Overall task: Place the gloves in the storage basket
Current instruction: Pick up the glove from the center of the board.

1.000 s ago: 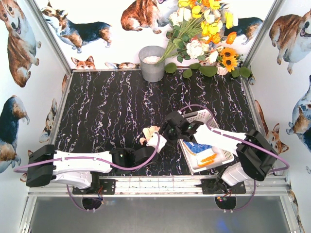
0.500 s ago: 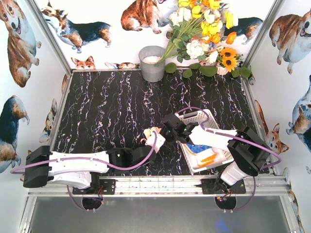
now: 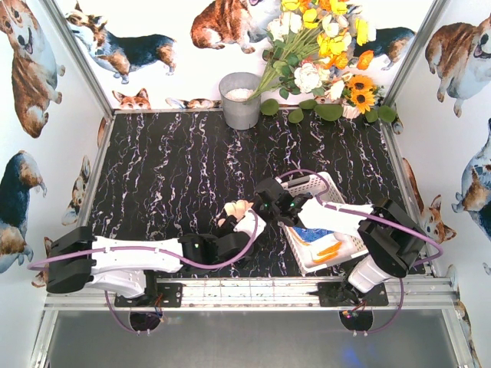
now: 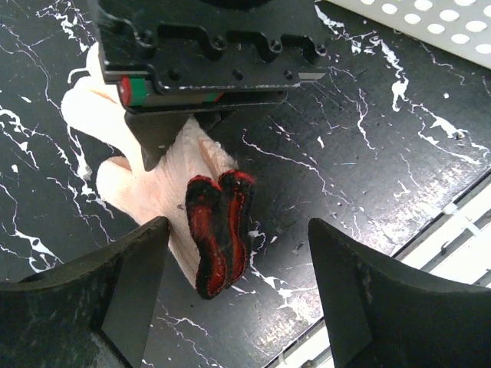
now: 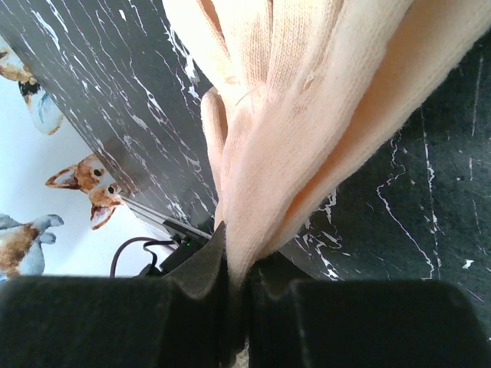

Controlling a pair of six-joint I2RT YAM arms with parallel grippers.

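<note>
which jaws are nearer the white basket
Right. The right jaws pinch a glove beside the basket's left rim; the left jaws stand open at the glove's cuff.

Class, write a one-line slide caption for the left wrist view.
Open left fingers face a red-cuffed cream glove pinched by the right fingers, basket corner beyond.

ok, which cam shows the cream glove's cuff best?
Left wrist: the cream glove shows its red-and-black cuff clearly, between the open left fingers. Right wrist: only knit pinched in the right fingers, no cuff. Top external: a small pale patch.
</note>
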